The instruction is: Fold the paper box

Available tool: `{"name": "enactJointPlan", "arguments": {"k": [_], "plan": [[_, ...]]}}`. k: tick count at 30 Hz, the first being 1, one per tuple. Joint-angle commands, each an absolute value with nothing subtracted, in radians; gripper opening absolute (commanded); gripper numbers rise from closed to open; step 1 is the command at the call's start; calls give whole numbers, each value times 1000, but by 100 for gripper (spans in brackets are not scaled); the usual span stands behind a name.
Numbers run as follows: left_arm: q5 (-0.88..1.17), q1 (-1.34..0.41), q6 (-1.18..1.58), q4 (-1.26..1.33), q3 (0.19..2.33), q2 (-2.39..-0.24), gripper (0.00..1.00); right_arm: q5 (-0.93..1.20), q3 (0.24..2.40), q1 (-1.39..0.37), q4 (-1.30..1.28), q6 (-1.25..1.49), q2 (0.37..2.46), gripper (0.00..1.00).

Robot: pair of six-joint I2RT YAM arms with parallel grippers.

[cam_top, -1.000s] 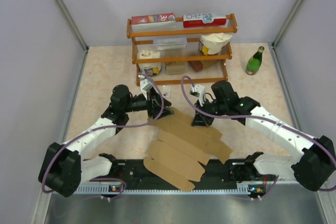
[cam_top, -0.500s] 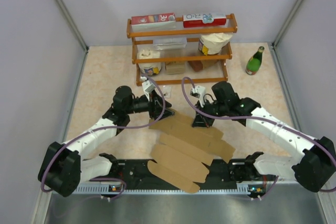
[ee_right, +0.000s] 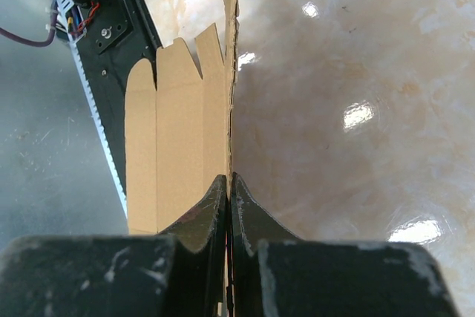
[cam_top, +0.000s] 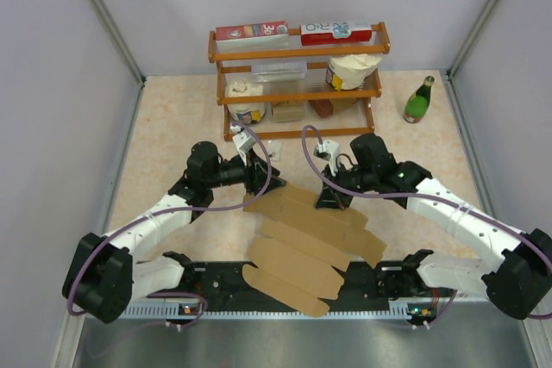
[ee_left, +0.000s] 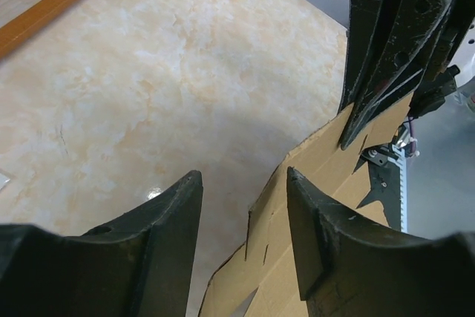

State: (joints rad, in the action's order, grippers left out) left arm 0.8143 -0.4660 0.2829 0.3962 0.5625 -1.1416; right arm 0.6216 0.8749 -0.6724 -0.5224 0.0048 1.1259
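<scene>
**TOP EXTERNAL**
- Item 1: the paper box, a brown die-cut blank, not yet folded. It is held up off the worktop, tilted, between my 2 arms, with its near end over the base rail.
- My right jaws are at its far edge and my left jaws at its far-left corner. I judge this puts 1 side in place to anchor the sheet while the other works a flap.
- Item 2: wooden rack and green bottle, well apart behind the blank and no part of this job.

**LEFT WRIST**
- My left jaws are released, with a clear gap between the 2 fingers.
- The blank's notched edge rises into that gap. 1 finger overlaps the card, but nothing is pinched.
- Beyond, my right jaws show as a dark wedge biting the same edge.
- Judgement: I am lined up to take hold opposite that anchor point.

**RIGHT WRIST**
- My right jaws are clenched on the paper box, which is seen edge-on as a thin line between the fingers.
- The tabbed panel runs away to the left and bare worktop lies to the right.
- Judgement: the grip stands this edge up as a hinge for the first crease.
</scene>
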Motion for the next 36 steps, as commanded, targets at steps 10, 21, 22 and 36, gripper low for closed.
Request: {"name": "enactJointPlan", "arguments": {"k": [10, 21, 22, 36], "plan": [[784, -511, 322, 411, 578, -1088, 41, 568, 870, -684, -491, 43, 1089, 0], [643, -591, 290, 298, 595, -1046, 35, 555, 873, -684, -486, 55, 1092, 0], [641, -595, 290, 293, 595, -1046, 34, 555, 873, -684, -488, 57, 1095, 0], [503, -670, 262, 209, 627, -1037, 22, 551, 871, -684, -480, 80, 1094, 0]]}}
